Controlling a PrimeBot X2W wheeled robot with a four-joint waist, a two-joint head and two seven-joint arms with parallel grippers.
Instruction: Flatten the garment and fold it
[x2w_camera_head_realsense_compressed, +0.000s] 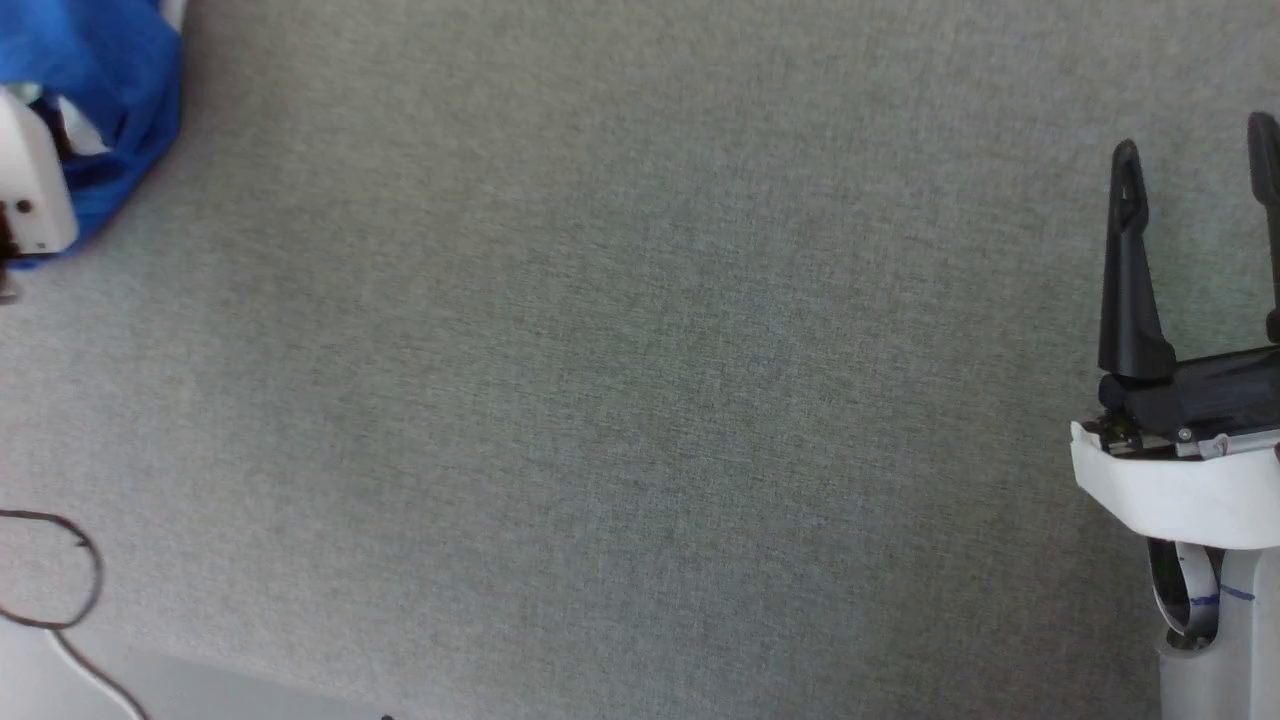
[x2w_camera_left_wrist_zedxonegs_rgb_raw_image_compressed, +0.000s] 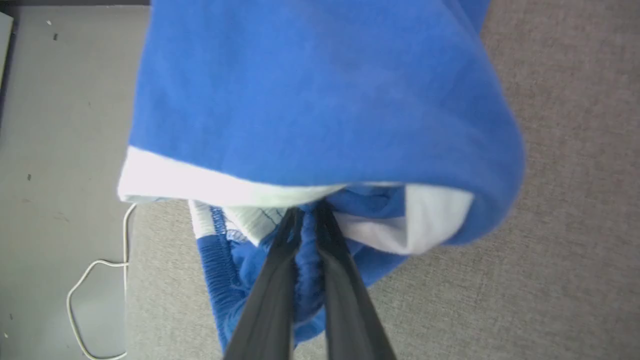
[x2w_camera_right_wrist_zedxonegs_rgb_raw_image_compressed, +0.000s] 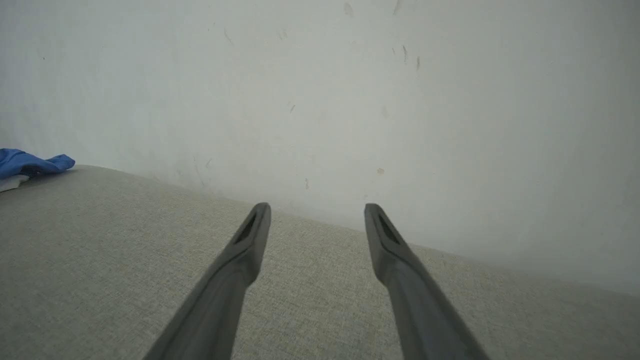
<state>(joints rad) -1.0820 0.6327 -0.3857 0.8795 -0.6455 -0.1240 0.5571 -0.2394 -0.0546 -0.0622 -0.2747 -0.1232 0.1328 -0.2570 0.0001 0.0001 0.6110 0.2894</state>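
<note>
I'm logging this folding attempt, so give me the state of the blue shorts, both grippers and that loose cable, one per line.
garment, bunched up, not yet flattened or folded, pinched near its elastic waistband.
left gripper, shut on the garment.
right gripper, open, holding nothing.
cable, lying loose in a loop.

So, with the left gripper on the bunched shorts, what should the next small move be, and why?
Probably drag the garment toward the middle of the grey surface. The left gripper is shut on it near the waistband, at the surface's far left edge. The open right gripper hovers far across, too distant to help flatten it.
</note>
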